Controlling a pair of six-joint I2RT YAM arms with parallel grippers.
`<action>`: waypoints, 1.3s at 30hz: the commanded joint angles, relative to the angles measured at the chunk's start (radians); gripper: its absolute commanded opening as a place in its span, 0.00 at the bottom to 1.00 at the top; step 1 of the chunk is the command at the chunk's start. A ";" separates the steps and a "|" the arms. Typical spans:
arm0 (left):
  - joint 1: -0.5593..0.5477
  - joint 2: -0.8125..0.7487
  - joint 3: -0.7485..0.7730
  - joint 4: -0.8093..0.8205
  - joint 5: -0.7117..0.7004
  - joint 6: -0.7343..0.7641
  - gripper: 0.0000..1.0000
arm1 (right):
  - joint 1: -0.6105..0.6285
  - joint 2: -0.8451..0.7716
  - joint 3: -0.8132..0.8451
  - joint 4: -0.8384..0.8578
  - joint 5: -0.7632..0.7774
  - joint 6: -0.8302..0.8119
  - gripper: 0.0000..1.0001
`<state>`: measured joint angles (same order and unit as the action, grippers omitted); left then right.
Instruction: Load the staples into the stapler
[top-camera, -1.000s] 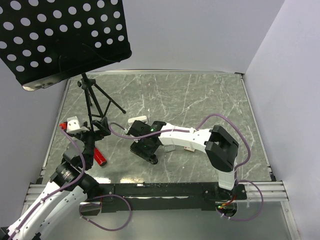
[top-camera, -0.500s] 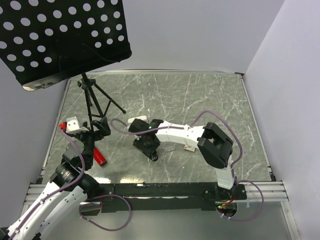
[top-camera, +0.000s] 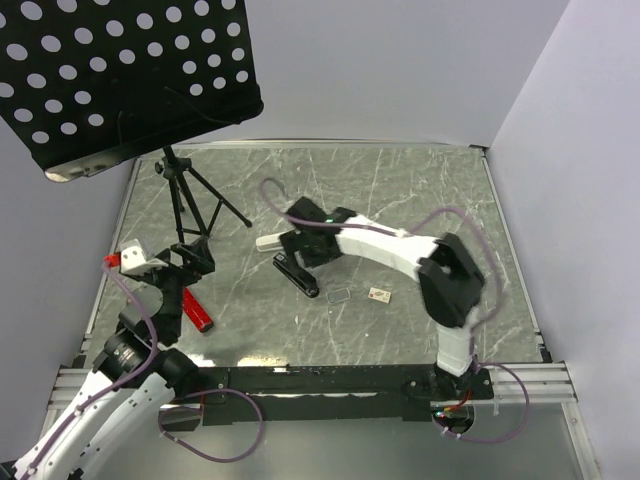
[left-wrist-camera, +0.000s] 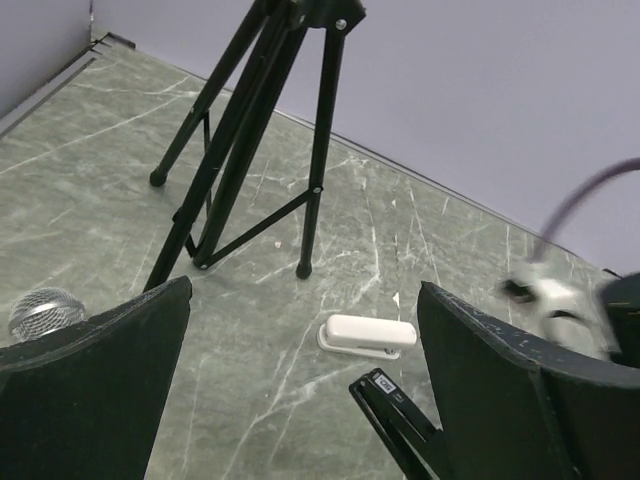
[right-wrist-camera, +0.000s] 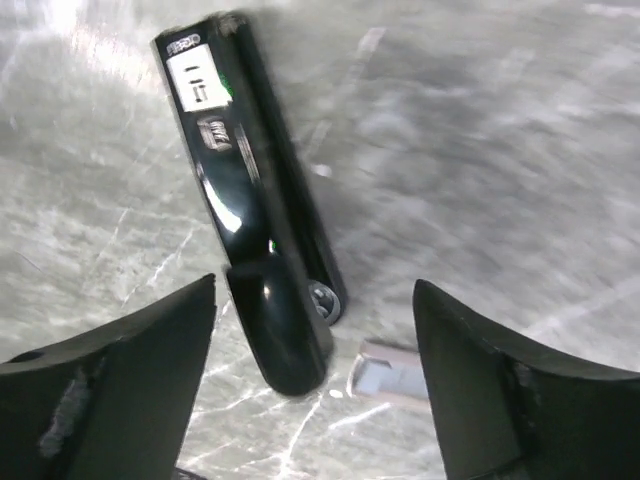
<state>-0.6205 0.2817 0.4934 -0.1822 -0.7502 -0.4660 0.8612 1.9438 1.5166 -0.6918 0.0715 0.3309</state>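
Plainly open and empty, the right fingers (right-wrist-camera: 110, 390) hang over the black stapler (right-wrist-camera: 250, 230) mid-frame; the left fingers (left-wrist-camera: 90, 390), lower left, gape wide too

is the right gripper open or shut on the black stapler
Open. The right gripper shows its fingers wide apart in the right wrist view, the black stapler lying on the table between them, not clamped.

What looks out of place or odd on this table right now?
Nothing looks spilled or broken. The odd item is the black tripod stand with its perforated panel, standing at the far left of the table, unrelated to the black stapler and staples lying nearby.
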 joint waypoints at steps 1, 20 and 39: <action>0.005 -0.041 0.083 -0.063 -0.026 -0.022 0.99 | -0.114 -0.320 -0.110 0.051 0.117 0.111 0.93; 0.005 -0.108 0.149 -0.014 -0.161 0.158 1.00 | -0.399 -1.666 -0.818 0.163 0.625 0.103 1.00; 0.005 -0.047 0.050 0.069 -0.178 0.167 0.99 | -0.399 -1.774 -0.859 0.101 0.594 0.028 1.00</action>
<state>-0.6186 0.2169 0.5488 -0.1688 -0.9154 -0.3256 0.4618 0.1474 0.6262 -0.5713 0.6571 0.3874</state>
